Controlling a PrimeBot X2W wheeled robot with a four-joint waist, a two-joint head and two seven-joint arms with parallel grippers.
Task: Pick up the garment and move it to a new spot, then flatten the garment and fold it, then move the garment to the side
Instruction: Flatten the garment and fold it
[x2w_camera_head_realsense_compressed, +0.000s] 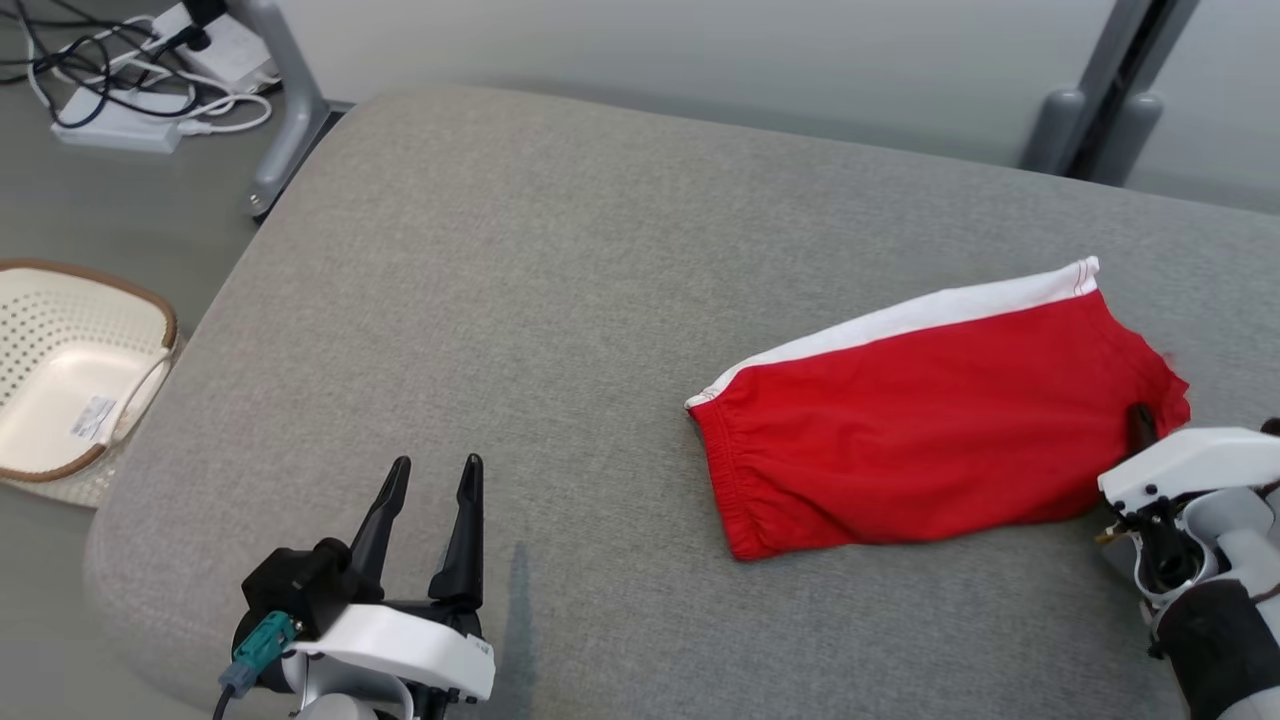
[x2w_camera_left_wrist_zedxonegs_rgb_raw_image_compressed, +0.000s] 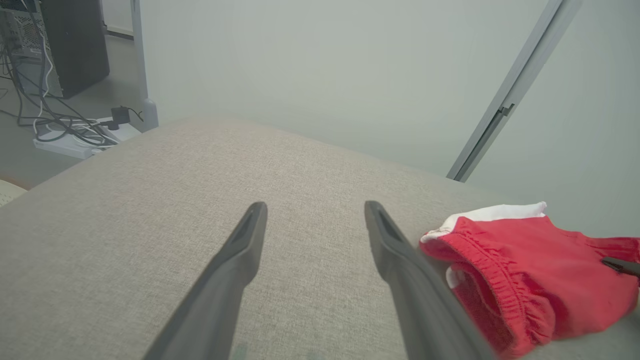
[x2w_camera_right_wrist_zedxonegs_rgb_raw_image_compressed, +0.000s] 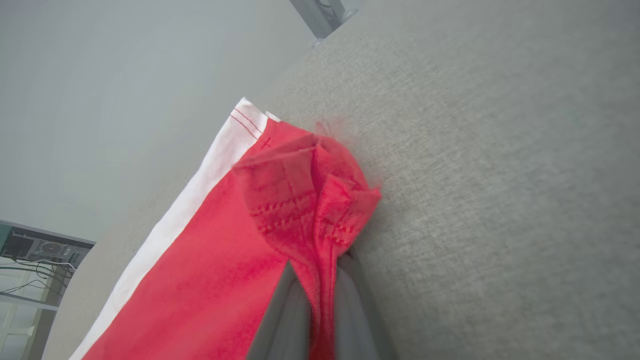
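Red garment (x2w_camera_head_realsense_compressed: 930, 420) lies on the right half of the tabletop (x2w_camera_head_realsense_compressed: 560, 300). My right jaws are clamped on its bunched hem; I judge this thin pinch may slip or unfold it when dragged. Left jaws stand open

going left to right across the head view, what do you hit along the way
white basket → left gripper, open → red garment → right gripper, shut on the garment's edge

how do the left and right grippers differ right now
The left gripper is open and empty; the right gripper is shut on an edge of the garment. The left gripper sits apart from the garment; the right gripper touches it. Both have dark fingers.
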